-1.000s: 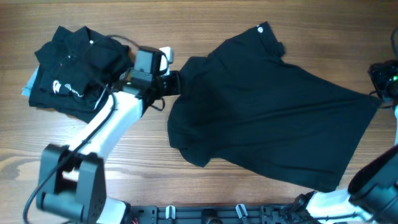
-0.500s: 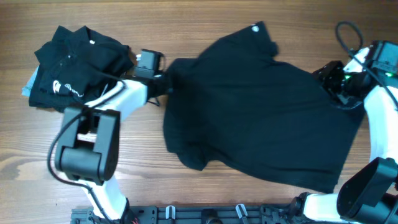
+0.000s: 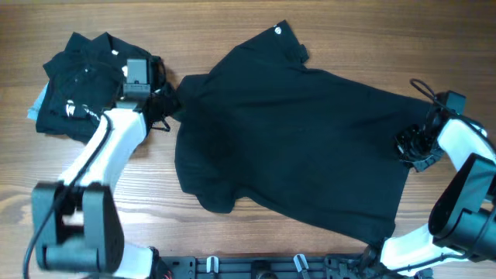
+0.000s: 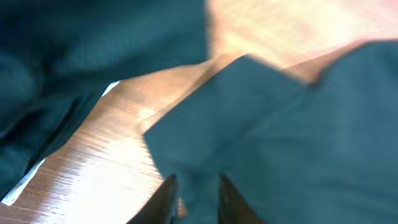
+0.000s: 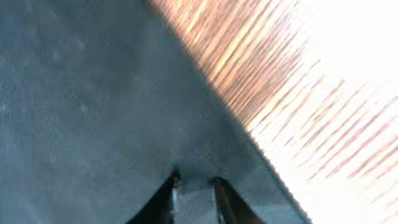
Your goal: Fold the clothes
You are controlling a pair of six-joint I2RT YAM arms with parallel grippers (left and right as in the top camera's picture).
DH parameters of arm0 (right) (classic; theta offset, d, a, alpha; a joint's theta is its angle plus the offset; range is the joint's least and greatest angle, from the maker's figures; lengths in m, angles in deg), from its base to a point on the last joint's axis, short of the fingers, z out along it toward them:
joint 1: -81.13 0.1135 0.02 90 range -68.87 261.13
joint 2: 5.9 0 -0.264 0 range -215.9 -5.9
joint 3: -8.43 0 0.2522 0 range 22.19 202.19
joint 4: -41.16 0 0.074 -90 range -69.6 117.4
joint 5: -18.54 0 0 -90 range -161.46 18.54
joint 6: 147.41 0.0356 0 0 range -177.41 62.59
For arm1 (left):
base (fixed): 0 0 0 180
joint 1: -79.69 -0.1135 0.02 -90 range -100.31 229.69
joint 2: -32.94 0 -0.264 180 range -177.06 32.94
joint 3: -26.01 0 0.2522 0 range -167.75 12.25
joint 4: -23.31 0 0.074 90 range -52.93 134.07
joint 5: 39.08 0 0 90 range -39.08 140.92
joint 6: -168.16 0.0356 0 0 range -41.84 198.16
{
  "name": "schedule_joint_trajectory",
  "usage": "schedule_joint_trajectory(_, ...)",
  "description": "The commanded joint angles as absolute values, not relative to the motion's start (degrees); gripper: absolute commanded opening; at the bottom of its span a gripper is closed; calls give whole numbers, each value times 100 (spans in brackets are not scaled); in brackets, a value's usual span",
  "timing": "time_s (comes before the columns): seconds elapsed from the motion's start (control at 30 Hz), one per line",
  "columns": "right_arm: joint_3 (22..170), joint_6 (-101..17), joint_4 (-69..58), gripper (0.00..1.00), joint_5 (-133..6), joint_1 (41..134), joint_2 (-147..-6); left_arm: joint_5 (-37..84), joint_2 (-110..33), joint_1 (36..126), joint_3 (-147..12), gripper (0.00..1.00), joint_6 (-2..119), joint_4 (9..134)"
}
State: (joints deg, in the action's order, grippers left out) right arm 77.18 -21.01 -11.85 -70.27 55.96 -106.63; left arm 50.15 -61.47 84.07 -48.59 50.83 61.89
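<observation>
Two grippers, one open shirt, one pile set aside.

Item 1, shirt: black, spread across the middle of the table and lying aslant. The collar end points to the far edge, with a small white label showing. The near-left corner is rumpled and rolled under. The rest lies fairly smooth.

Item 2, pile: black clothes, bundled, at the far left of the table, white logo up. It sits just beside the left arm; whether they touch cannot be told.

Item 3, left gripper: at the shirt's left edge, jaws narrow, pinching a fold of cloth. The wrist view shows fabric running between the fingers.

Item 4, right gripper: at the shirt's right edge, jaws narrow, cloth caught between the fingers, close to the border of the fabric.

Step in hand, as judged: tensioning and squaring the shirt ahead of the first fold.

Handling notes:
- Draw both edges apart evenly and low over the wood, so the soft fabric goes taut without lifting.
- The right pinch sits near the very border and may slip, so pull gently there.
- Steer the left arm wide of the pile so it is not dragged.
- Flatten the rumpled near corner before any fold, or the crease is likely to be locked in.
- Let go only once the shirt lies flat.
</observation>
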Motion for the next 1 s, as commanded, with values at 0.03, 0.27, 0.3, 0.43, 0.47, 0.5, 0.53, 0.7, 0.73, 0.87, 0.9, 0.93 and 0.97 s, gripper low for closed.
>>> schedule_joint_trajectory(0.03,7610,-1836,-817,14,-7993,5032,-11181,4490,-5845,8643,-4852,29,5098,6132)
schedule_joint_trajectory(0.27,8537,-2529,-833,32,-6568,4431,-10934,4562,-5856,9528,-4850,39,6018,5829)
schedule_joint_trajectory(0.3,8712,-2617,-944,35,-6269,4440,-10753,4742,-5856,9625,-4850,40,6018,5745)
schedule_joint_trajectory(0.43,8972,-2746,-1158,42,-5677,4440,-10069,4798,-5869,9705,-4850,43,6018,5488)
schedule_joint_trajectory(0.47,8972,-2743,-1215,44,-5600,4440,-9911,4798,-5874,9705,-4850,45,6018,5435)
schedule_joint_trajectory(0.5,8972,-2743,-1292,44,-5530,4442,-9723,4798,-5874,9705,-4850,46,6018,5394)
schedule_joint_trajectory(0.53,8972,-2743,-1401,45,-5432,4442,-9507,4796,-5882,9705,-4850,47,6021,5278)
schedule_joint_trajectory(0.7,8970,-3111,-1591,46,-4553,4761,-9301,4575,-6232,9749,-4852,51,6307,4779)
schedule_joint_trajectory(0.73,8970,-3371,-1600,46,-4361,4921,-9301,4506,-6409,9749,-4850,52,6327,4648)
schedule_joint_trajectory(0.87,8970,-4120,-1742,46,-4227,5780,-9301,4016,-7299,9749,-4852,52,6449,3929)
schedule_joint_trajectory(0.9,8970,-4142,-1803,46,-4300,5941,-9301,3968,-7563,9749,-4852,50,6445,3689)
schedule_joint_trajectory(0.93,8970,-4140,-1849,46,-4398,6079,-9301,3935,-7745,9749,-4852,49,6442,3503)
schedule_joint_trajectory(0.97,8970,-4129,-1901,47,-4586,6254,-9301,3915,-7941,9749,-4852,49,6445,3306)
